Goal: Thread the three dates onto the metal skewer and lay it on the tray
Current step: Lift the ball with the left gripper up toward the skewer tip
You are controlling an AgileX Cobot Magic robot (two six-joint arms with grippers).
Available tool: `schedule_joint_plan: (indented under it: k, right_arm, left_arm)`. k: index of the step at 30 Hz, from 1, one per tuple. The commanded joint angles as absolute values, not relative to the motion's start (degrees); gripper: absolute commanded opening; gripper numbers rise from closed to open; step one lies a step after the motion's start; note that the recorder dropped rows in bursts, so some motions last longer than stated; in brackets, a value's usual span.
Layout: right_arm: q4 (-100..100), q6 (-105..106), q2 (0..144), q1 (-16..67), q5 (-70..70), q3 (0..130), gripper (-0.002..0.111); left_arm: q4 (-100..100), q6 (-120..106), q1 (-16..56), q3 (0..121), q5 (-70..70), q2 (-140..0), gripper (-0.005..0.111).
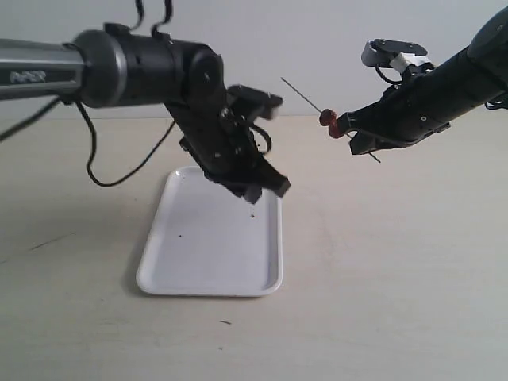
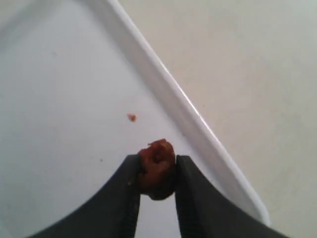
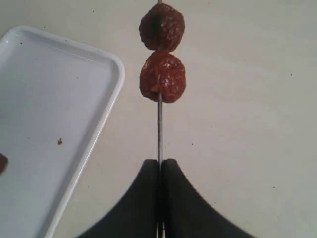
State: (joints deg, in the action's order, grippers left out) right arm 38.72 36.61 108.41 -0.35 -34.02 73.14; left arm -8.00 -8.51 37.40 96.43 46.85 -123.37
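My left gripper (image 2: 157, 166) is shut on one dark reddish-brown date (image 2: 157, 161), held a little above the white tray (image 2: 59, 89). In the exterior view this gripper (image 1: 266, 189) hangs over the tray (image 1: 206, 270) near its far right corner. My right gripper (image 3: 160, 163) is shut on the thin metal skewer (image 3: 159, 129), which carries two dates (image 3: 162, 77) threaded one behind the other. In the exterior view the skewer (image 1: 305, 97) slants up to the left from the right gripper (image 1: 355, 135), with the dates (image 1: 329, 121) close to the fingers.
The tray holds a few tiny dark specks and a small reddish crumb (image 2: 131, 117). A black cable (image 1: 111, 171) trails over the beige table (image 1: 397, 262) behind the left arm.
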Motion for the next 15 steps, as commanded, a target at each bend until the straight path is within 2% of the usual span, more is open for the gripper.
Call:
schedule_joint_plan:
  k: [1,7,15]
  right_arm:
    - [39.1,37.0,107.7,-0.4,-34.5,73.0,0.0]
    - [41.4,39.9,107.7,-0.4,-37.4,73.0,0.0]
    - [50.6,50.9,108.8,0.9,-45.1,73.0,0.0]
  left_arm:
    - [-22.8,-15.1,31.7,97.0,44.0,-118.5,0.026]
    - [-57.4,-33.0,20.9,96.5,49.3,-117.7,0.026]
    - [-85.7,-41.8,8.5,94.3,56.9,-120.7,0.026]
